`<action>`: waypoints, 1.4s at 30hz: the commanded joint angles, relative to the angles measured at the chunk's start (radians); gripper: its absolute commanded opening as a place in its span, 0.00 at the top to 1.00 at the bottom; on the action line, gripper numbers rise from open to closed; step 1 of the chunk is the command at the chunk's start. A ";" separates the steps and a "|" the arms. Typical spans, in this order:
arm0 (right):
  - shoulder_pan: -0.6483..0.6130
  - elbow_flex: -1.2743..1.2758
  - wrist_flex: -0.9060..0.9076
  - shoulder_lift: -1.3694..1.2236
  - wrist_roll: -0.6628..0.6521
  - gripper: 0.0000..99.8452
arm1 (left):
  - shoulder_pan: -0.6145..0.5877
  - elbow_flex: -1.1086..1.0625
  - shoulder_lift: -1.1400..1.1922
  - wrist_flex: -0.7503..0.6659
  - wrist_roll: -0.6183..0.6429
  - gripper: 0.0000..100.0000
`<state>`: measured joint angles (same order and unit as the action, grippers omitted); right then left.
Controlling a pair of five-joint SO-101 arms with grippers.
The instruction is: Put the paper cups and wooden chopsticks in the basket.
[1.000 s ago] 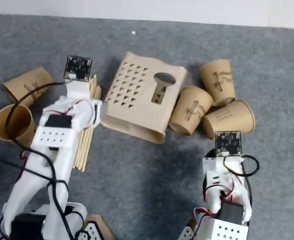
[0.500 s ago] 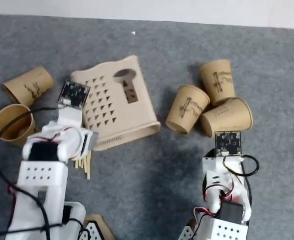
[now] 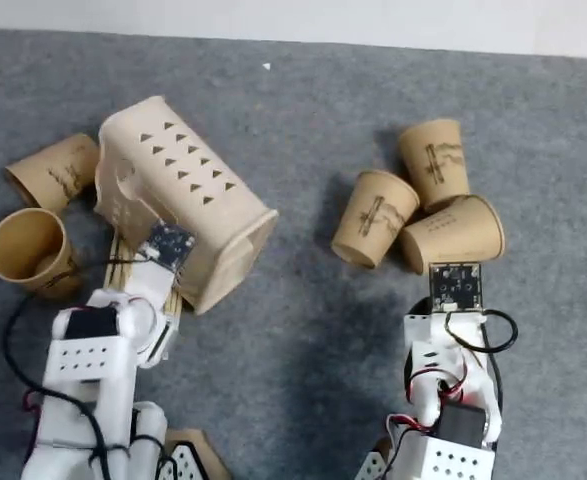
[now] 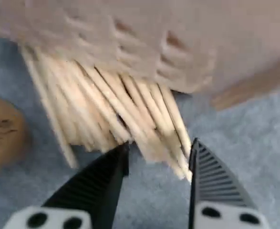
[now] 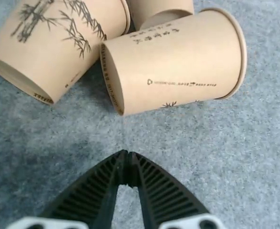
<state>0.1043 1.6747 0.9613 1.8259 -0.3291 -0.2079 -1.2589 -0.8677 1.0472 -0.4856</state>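
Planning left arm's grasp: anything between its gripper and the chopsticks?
Nothing visible between the left gripper and the near ends of the chopsticks. The basket, tipped over, covers their far ends.

The high camera is fixed above the grey table (image 3: pixel 303 340) and looks steeply down from well off, with both arms' bases at the near edge. The left wrist camera sits just behind the left gripper (image 4: pixel 160 147) and looks out past it from very near at the wooden chopsticks (image 4: pixel 116 114) and the basket (image 4: pixel 144 43) wall, the patch the high view shows at near left. The right wrist camera looks forward and down past the right gripper (image 5: pixel 128 156), low over the table, sharing with the high view the nearest paper cup (image 5: pixel 173 62) on the right.
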 commanded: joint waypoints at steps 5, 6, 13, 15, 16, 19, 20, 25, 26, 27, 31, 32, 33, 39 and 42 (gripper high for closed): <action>0.007 0.120 -0.024 0.007 0.006 0.99 | -0.038 0.110 -0.153 0.003 0.037 0.78; 0.007 0.120 -0.024 0.007 0.006 0.99 | -0.038 0.133 -0.196 0.014 0.038 0.78; 0.007 0.120 -0.024 0.007 0.006 0.99 | -0.042 0.401 -0.484 0.123 0.121 0.78; 0.007 0.120 -0.024 0.007 0.006 0.99 | -0.044 0.458 -0.486 0.124 0.160 0.78; 0.007 0.120 -0.024 0.007 0.006 0.99 | -0.053 0.483 -0.464 0.117 0.175 0.78; 0.007 0.120 -0.024 0.007 0.006 0.99 | -0.108 0.604 -0.298 0.115 0.218 0.78; 0.007 0.120 -0.024 0.007 0.006 0.99 | -0.124 0.667 -0.213 0.118 0.230 0.78; 0.007 0.120 -0.024 0.007 0.006 0.99 | -0.202 1.096 0.280 0.120 0.333 0.75; 0.007 0.120 -0.024 0.007 0.006 0.99 | -0.220 1.208 0.375 0.120 0.351 0.75; 0.007 0.120 -0.024 0.007 0.006 0.99 | -0.236 1.317 0.470 0.121 0.367 0.75; 0.007 0.120 -0.024 0.007 0.006 0.99 | -0.260 1.758 0.823 0.201 0.404 0.75; 0.007 0.120 -0.024 0.007 0.006 0.99 | -0.259 1.856 0.903 0.236 0.404 0.75; 0.007 0.120 -0.024 0.007 0.006 0.99 | -0.249 1.948 0.989 0.270 0.404 0.75; 0.007 0.120 -0.024 0.007 0.006 0.99 | -0.203 2.390 1.428 0.451 0.404 0.75; 0.007 0.120 -0.024 0.007 0.006 0.99 | -0.163 2.571 1.577 0.608 0.397 0.75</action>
<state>0.1043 1.6747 0.9613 1.8259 -0.3291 -0.4258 1.1070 0.6007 1.5351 -0.0913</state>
